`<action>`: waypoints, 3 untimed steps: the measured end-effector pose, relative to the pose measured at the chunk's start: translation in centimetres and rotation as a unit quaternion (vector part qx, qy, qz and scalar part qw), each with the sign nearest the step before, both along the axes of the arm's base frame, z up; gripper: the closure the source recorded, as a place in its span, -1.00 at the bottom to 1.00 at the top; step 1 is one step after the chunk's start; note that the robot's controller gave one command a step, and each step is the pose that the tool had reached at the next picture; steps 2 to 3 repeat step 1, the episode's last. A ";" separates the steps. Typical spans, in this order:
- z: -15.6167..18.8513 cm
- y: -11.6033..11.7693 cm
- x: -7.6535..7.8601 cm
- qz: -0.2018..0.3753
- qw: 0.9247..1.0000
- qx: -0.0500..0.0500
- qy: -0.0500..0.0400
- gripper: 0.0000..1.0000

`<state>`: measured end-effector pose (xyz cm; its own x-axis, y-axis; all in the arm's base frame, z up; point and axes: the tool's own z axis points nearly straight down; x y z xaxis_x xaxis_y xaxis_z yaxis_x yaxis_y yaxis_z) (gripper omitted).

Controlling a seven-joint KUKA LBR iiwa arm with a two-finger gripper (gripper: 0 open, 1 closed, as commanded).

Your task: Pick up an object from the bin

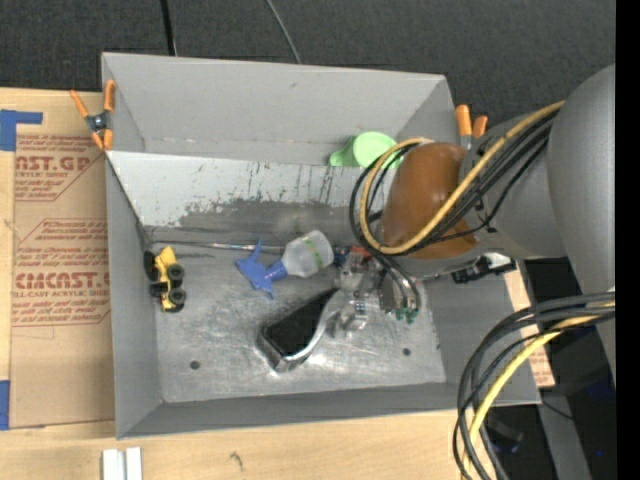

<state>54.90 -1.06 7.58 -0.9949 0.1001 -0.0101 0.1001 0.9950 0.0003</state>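
My gripper [360, 296] is low over the bin floor, right of centre, under the arm's orange cover. Its metal tip is right at the upper right end of a black and silver oblong thing [293, 334] that lies slanted on the floor. Whether it touches that thing I cannot tell. Just up and left of the gripper lies a pale translucent bottle-like piece [308, 253]. A blue plastic piece [258, 270] lies against that bottle's left side.
A small yellow and black toy vehicle [166, 278] sits by the left wall. A light green rounded thing [368, 149] rests against the back wall at the right, partly behind the arm's cables. The arm covers the bin's right side.
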 end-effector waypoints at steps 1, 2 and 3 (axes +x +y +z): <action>12.8 -1.3 0.5 -0.027 1.000 0.000 0.006 1.00; 12.8 -1.3 0.5 -0.027 1.000 0.000 0.006 1.00; 12.8 -1.3 0.5 -0.027 1.000 0.000 0.006 1.00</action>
